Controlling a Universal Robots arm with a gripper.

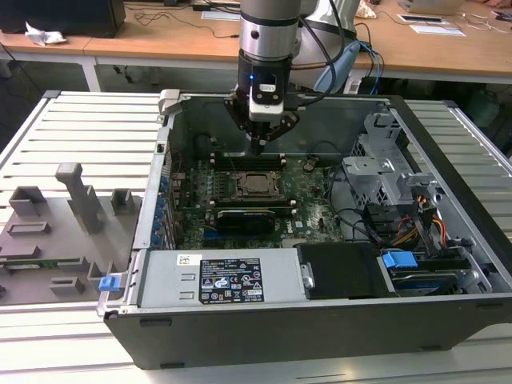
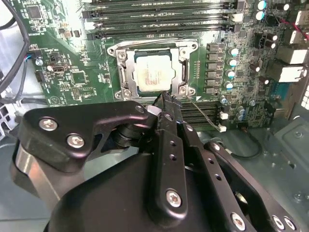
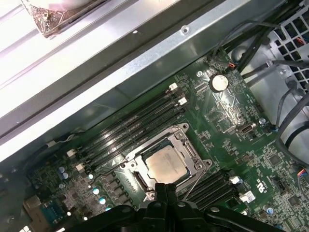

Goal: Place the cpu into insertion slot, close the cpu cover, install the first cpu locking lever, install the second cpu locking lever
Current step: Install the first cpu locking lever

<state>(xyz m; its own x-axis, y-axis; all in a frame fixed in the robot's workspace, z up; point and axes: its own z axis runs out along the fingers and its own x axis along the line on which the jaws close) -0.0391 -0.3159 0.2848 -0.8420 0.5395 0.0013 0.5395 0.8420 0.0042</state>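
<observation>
So the cpu (image 2: pixel 153 75) is already seated in the insertion slot (image 2: pixel 129 77) and the cpu cover (image 2: pixel 183 72) looks lowered over it, but one thin locking lever (image 2: pixel 205 115) seems left unlatched, right beside the gripper (image 2: pixel 166 99), whose fingers are pressed together.

The cpu (image 2: pixel 152 75) has a silvery-beige top with faint dark markings, framed by the silver-grey cpu cover (image 2: pixel 183 65). The motherboard (image 2: pixel 96 58) around it is deep green, speckled with tiny silver solder points and small black chips. Its memory slots (image 2: pixel 159 21) run as long black stripes with white end clips. The end effector (image 2: pixel 166 99) is matt black with bright silver screw heads. In the exterior view the computer case (image 1: pixel 280 328) is dark grey. The power supply (image 1: pixel 168 280) is pale silver with a black label, the clip (image 1: pixel 398 260) is bright blue, and the tabletop (image 1: pixel 80 112) is ribbed light grey.
</observation>
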